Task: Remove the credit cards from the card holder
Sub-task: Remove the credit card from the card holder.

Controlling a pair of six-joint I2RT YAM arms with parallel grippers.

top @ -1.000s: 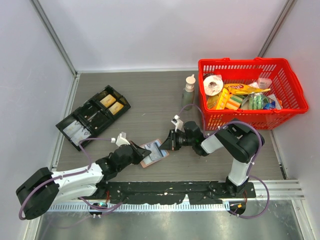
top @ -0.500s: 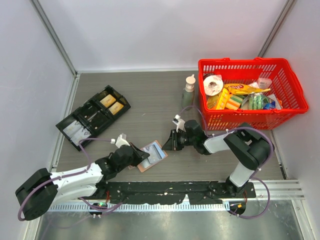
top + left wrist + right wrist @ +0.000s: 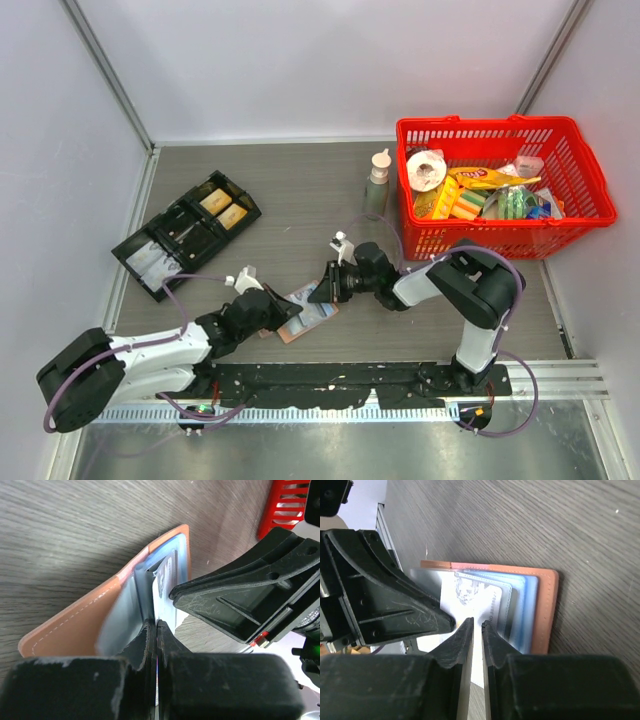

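Observation:
The tan-pink card holder lies open on the table in front of the arms. It also shows in the left wrist view and the right wrist view. Pale blue-grey and white credit cards are fanned out of its pockets. My left gripper is shut on a thin inner edge of the holder. My right gripper has its jaws almost together, and its tips rest over the white card with dark print. The two grippers nearly touch.
A black compartment tray lies at the back left. A red basket full of packets stands at the back right, with a small bottle beside it. Grey walls enclose the table.
My right gripper has moved left onto the open holder. The holder and my left gripper have stayed about where they were.

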